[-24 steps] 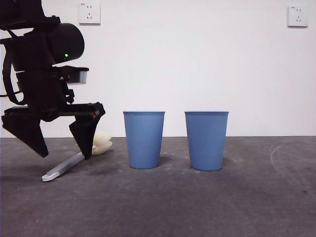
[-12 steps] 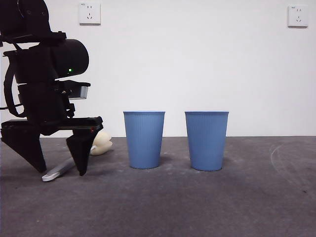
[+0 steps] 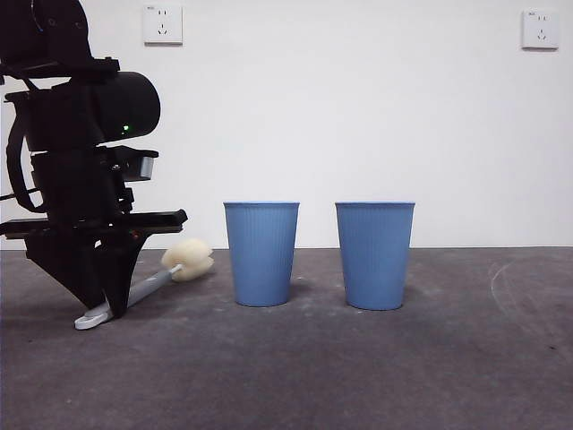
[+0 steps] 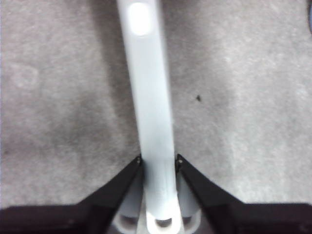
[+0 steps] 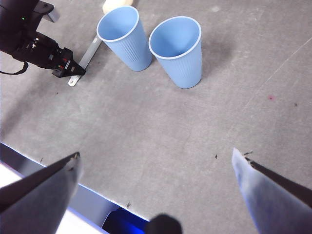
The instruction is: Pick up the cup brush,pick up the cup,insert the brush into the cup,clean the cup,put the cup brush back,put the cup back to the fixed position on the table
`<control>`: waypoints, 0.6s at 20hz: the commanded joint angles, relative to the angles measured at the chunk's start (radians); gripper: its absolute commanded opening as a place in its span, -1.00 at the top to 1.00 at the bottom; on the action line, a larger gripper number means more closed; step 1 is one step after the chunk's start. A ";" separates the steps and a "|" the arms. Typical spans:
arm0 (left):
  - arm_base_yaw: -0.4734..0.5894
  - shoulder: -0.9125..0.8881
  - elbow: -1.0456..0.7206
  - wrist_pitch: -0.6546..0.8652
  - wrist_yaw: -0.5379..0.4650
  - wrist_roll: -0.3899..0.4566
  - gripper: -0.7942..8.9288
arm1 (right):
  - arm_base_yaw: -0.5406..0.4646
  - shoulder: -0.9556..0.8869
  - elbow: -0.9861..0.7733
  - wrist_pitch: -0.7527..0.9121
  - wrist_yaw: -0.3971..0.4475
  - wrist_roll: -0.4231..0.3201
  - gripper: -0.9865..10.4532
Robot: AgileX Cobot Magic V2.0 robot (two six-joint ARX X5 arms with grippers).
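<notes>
Left gripper (image 3: 106,300) now closing on the cup brush (image 3: 152,286) handle near its loop end, jaws splayed half a second ago (sponge head lifted, loop end low over the table (image 3: 358,376)). Cup (image 3: 261,253) to the right of the sponge. Right gripper (image 5: 156,165) wide open, holding nothing, well apart.
</notes>
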 commanded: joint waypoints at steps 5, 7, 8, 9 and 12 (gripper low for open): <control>0.004 0.011 -0.004 -0.014 0.002 -0.003 0.85 | 0.001 -0.001 0.005 0.002 -0.005 0.005 -0.16; 0.011 0.002 -0.004 -0.023 0.004 -0.002 0.85 | 0.001 -0.001 0.005 0.003 -0.004 0.013 -0.16; 0.017 -0.010 -0.004 -0.027 0.008 0.004 0.85 | 0.001 0.000 0.005 0.004 -0.005 0.014 -0.16; 0.026 -0.028 -0.004 -0.031 0.019 0.016 0.85 | 0.001 0.000 0.005 0.008 -0.005 0.014 -0.16; 0.050 -0.119 -0.004 -0.047 0.027 0.072 0.85 | 0.001 0.000 0.005 0.048 -0.016 0.016 -0.16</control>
